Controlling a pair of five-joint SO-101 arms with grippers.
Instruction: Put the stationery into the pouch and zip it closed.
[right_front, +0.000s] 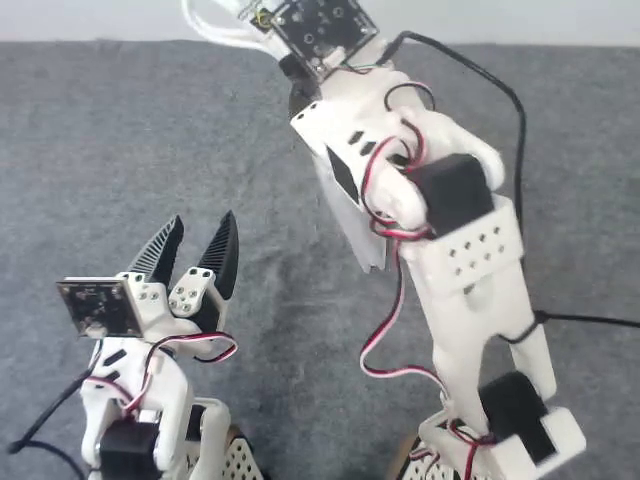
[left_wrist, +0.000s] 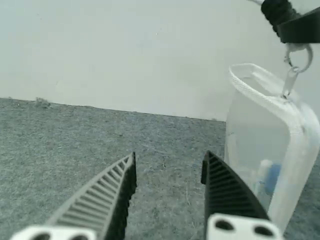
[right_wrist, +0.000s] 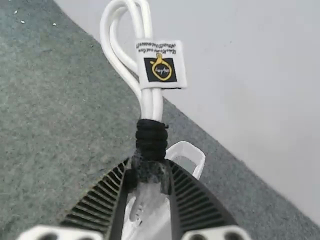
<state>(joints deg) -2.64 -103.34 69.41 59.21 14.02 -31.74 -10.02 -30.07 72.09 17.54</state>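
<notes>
The right gripper (right_wrist: 150, 171) is pressed together on the cord pull (right_wrist: 151, 140). Its ribbed black fingers pinch the black-wrapped base of the pull from both sides. Beyond the fingertips, a doubled white cord loop (right_wrist: 117, 40) rises out of that wrap and carries a small white tag (right_wrist: 160, 64). Under the fingers, the white rim of the clear pouch (right_wrist: 186, 152) shows.

From the left wrist view, the pouch (left_wrist: 257, 130) stands upright beside the left gripper (left_wrist: 170, 159), off the tip of one of its fingers and apart from it. The white zipper band (left_wrist: 296, 116) runs over the pouch's top and down its far edge. A metal pull tab (left_wrist: 289, 85) links the band to the black wrap above. A blue piece of stationery (left_wrist: 271, 177) sits low inside the pouch. Whether the pouch's bottom touches the grey mat (left_wrist: 60, 145) cannot be told.

The left gripper is spread, and its two toothed fingers hold nothing between them. Seen from the high view, it (right_front: 204, 220) points away from its base over the mat. The pouch (right_front: 362, 240) hangs beneath the right arm's wrist, off to the side and well apart from the left gripper.
</notes>
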